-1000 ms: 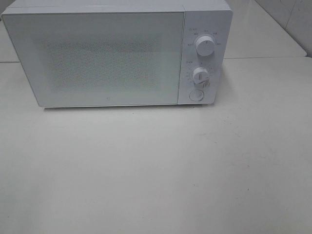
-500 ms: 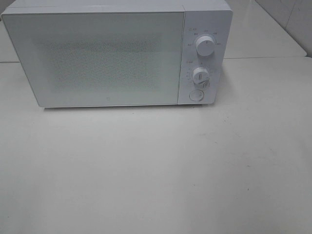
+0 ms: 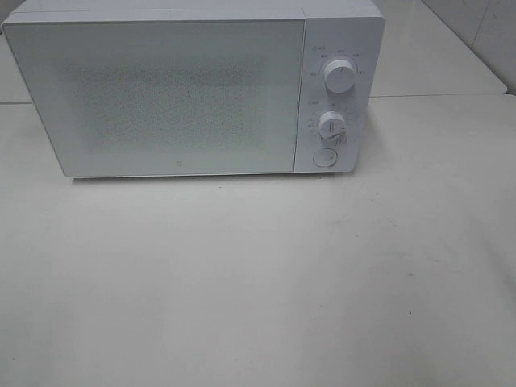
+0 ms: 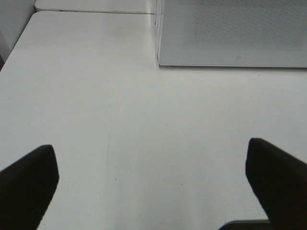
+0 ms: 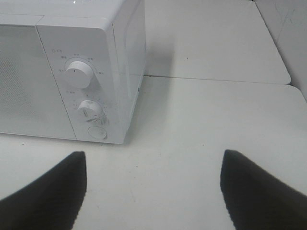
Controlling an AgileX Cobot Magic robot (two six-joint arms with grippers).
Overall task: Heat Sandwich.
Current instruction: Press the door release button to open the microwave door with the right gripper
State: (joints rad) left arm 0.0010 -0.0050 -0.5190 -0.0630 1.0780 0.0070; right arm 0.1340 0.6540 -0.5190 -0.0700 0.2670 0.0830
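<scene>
Microwave (image 3: 177, 97) sits shut at 12 o'clock on the table (image 3: 258, 282); the sandwich is nowhere in view, perhaps inside. Left gripper (image 4: 153, 177) and right gripper (image 5: 153, 160) hang wide open, empty, likely held back so nothing blocks it

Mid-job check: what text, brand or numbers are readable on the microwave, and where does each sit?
No text is legible in any view.
Around the upper knob: small grey labels, too blurred to read.
Around the lower knob: scale marks, too small to read.
On the door: a tiny mark near its bottom edge, unreadable.
</scene>
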